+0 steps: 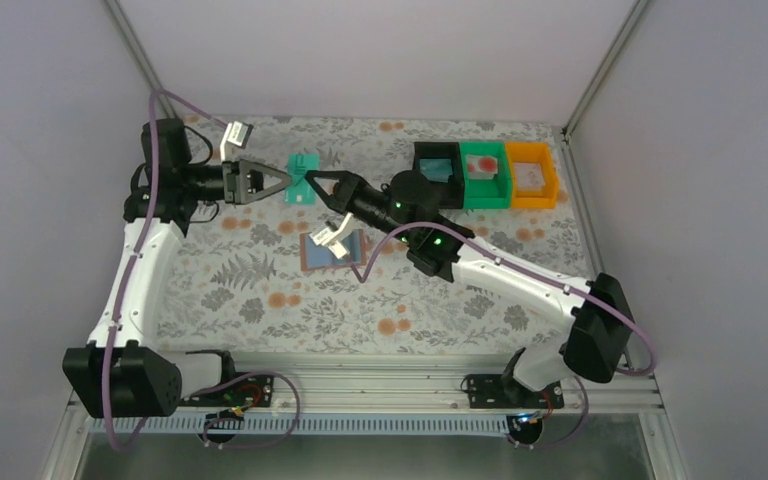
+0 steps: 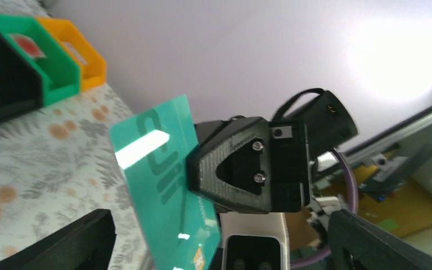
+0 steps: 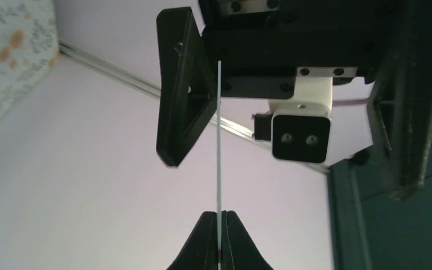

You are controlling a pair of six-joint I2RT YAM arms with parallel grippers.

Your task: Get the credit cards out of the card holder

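Observation:
A teal credit card point(image 1: 303, 178) hangs in the air above the back of the table, between the two grippers. My right gripper point(image 1: 314, 182) is shut on its edge; in the right wrist view the card point(image 3: 219, 140) shows edge-on, pinched between the fingertips point(image 3: 209, 236). My left gripper point(image 1: 276, 183) stands open, with one finger point(image 3: 183, 95) close beside the card and the other far off. The left wrist view shows the card's face point(image 2: 157, 185). The card holder point(image 1: 345, 252) lies open on the table, light blue inside, partly behind the right arm's white plug.
Three bins stand at the back right: black point(image 1: 422, 158), green point(image 1: 467, 188) and orange point(image 1: 548, 186), each with a card inside. Purple cables loop from both arms. Grey walls enclose the floral table cover point(image 1: 290, 290).

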